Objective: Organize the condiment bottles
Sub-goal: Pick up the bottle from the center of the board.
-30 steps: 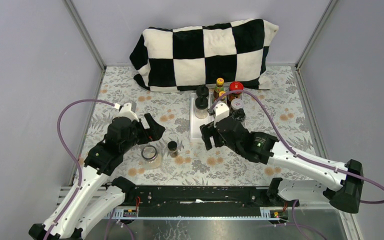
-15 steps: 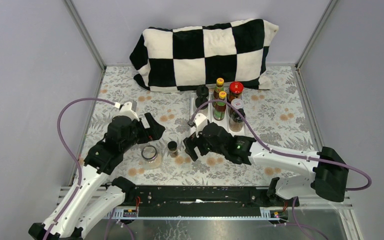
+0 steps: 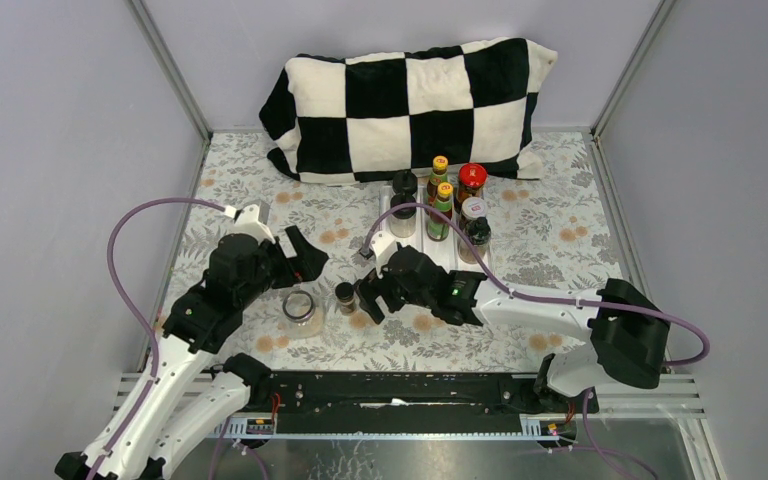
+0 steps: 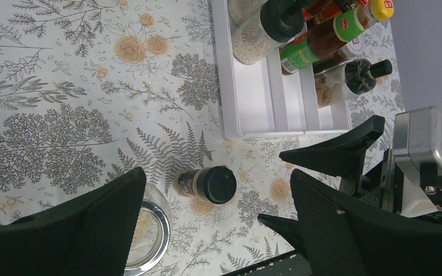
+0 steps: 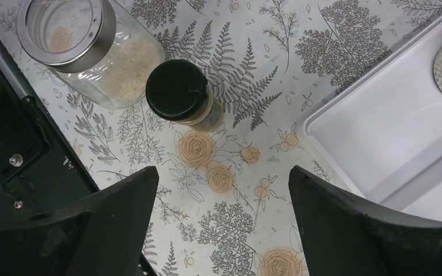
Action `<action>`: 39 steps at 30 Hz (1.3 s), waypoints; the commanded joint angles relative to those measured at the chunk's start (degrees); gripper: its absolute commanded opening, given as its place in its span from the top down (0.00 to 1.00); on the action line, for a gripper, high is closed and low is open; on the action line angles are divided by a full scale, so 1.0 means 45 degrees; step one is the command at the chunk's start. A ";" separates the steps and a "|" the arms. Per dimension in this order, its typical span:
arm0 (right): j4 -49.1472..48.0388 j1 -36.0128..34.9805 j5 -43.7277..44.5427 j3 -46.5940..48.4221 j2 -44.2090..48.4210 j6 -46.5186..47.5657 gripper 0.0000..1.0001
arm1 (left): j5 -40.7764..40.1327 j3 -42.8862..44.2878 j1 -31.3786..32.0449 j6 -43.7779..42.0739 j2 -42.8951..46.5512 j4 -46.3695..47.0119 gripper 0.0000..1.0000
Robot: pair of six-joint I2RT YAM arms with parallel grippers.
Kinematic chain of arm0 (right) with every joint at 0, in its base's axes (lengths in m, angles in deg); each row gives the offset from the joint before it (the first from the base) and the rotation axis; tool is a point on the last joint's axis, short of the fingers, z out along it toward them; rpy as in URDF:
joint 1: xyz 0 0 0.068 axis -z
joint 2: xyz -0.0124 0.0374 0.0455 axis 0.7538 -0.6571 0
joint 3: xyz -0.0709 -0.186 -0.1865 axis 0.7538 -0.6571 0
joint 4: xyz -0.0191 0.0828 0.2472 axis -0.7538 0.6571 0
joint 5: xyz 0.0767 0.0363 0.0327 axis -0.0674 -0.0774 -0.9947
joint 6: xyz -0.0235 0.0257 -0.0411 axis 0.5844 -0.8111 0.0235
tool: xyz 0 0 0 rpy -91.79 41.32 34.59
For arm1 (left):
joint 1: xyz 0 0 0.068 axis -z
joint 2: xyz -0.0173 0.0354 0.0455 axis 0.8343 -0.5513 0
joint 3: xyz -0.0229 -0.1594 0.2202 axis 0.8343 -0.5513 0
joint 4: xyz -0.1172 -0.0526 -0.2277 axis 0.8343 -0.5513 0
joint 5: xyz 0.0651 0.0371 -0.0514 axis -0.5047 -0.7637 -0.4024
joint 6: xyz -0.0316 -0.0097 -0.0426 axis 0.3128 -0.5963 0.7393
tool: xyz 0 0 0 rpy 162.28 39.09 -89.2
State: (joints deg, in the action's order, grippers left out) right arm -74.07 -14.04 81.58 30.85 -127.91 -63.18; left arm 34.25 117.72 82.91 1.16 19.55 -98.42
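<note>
A small black-capped spice jar (image 3: 344, 297) stands upright on the floral table; it shows in the left wrist view (image 4: 206, 184) and the right wrist view (image 5: 183, 96). A squat clear glass jar (image 3: 301, 311) with a metal rim stands just left of it, also in the right wrist view (image 5: 86, 47). Several other bottles stand in the white tray (image 3: 396, 252): two yellow-capped sauce bottles (image 3: 441, 205), a red-lidded jar (image 3: 471, 180), black-capped jars (image 3: 403, 203). My right gripper (image 3: 372, 298) is open, just right of the spice jar. My left gripper (image 3: 303, 262) is open, above the glass jar.
A black-and-white checkered pillow (image 3: 415, 105) lies at the back of the table. Grey walls close in both sides. The black rail (image 3: 400, 390) runs along the near edge.
My right gripper has swung left from beside the tray toward the small spice jar. The left arm has barely moved.
</note>
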 commanded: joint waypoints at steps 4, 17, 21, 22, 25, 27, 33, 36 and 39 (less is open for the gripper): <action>-0.0872 -0.0108 -0.0256 0.0513 0.0250 -0.0026 0.09 | -0.0068 0.0475 0.0077 -0.0343 0.0018 -0.0200 0.01; -0.0769 -0.0123 -0.0227 0.0367 0.0461 -0.0297 0.09 | -0.0255 0.0763 0.0077 -0.0477 0.0593 -0.0774 0.01; -0.0605 -0.0150 -0.0191 0.0408 0.0540 -0.0204 0.09 | -0.0273 0.0760 0.0075 -0.0544 0.0639 -0.0778 0.01; -0.0634 -0.0150 -0.0188 0.0367 0.0561 -0.0189 0.09 | -0.0247 0.0719 0.0077 -0.0544 0.0609 -0.0730 0.01; -0.0665 -0.0149 -0.0183 0.0317 0.0598 -0.0225 0.09 | -0.0268 0.0766 0.0059 -0.0539 0.0592 -0.0687 0.01; -0.0675 -0.0167 -0.0244 0.0310 0.0603 -0.0288 0.09 | -0.0283 0.0838 0.0031 -0.0477 0.0638 -0.0648 0.01; -0.0405 -0.0306 -0.0341 0.0455 0.0498 -0.0033 0.09 | 0.0360 0.0602 -0.0105 -0.0223 0.0487 0.0016 0.01; -0.0215 -0.0325 -0.0324 0.0667 0.0183 0.0208 0.09 | 0.0362 0.0568 -0.0304 -0.0276 0.0445 0.0212 0.01; -0.0379 -0.0325 -0.0018 0.0641 -0.0025 0.0393 0.09 | 0.1096 0.0513 -0.0606 -0.0347 0.0301 0.0423 0.01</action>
State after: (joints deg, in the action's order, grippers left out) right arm -75.53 -14.93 80.60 31.48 -127.34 -63.18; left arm 35.43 119.75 81.82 0.11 21.42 -100.01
